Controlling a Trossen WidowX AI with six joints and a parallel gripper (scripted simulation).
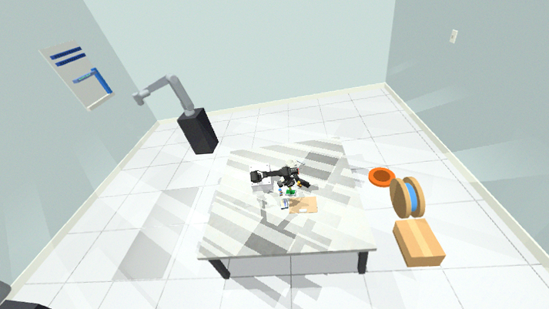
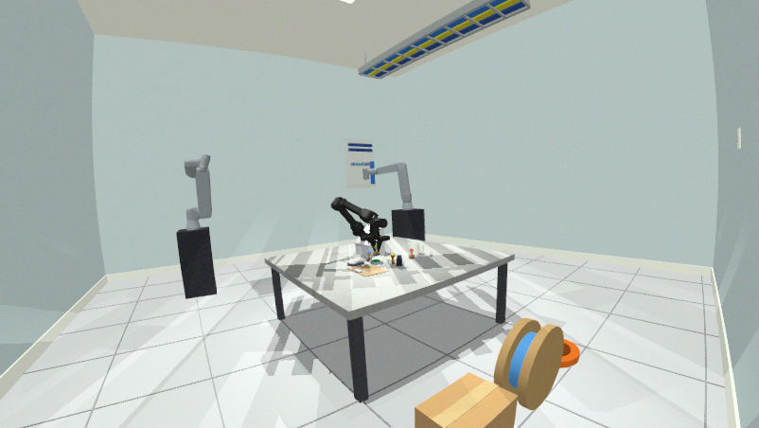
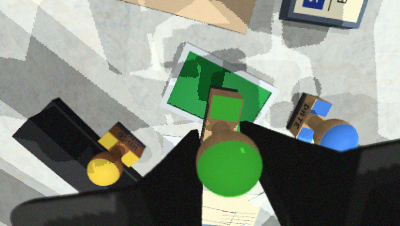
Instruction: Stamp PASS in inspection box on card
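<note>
My gripper (image 3: 219,132) (image 2: 376,249) is shut on the green-knobbed stamp (image 3: 229,167), holding it knob toward the wrist camera. Its printing face is hidden, and the lettering that would name it is not readable. In the wrist view the stamp's block overlaps the near edge of the green ink pad (image 3: 187,92) (image 1: 290,192) (image 2: 377,261); the height between them is hard to tell. A tan sheet (image 3: 210,11) (image 1: 308,202) (image 2: 372,271) lies beyond the pad, with a small white patch. A cream lined paper (image 3: 230,212) shows below the stamp. I cannot tell which is the card.
The blue-knobbed DATE stamp (image 3: 340,136) stands right of the pad in the wrist view. A yellow-knobbed stamp (image 3: 104,171) and a black block (image 3: 50,130) are left. A dark-framed labelled box (image 3: 332,11) is at upper right. A red-knobbed stamp (image 2: 411,250) stands farther off.
</note>
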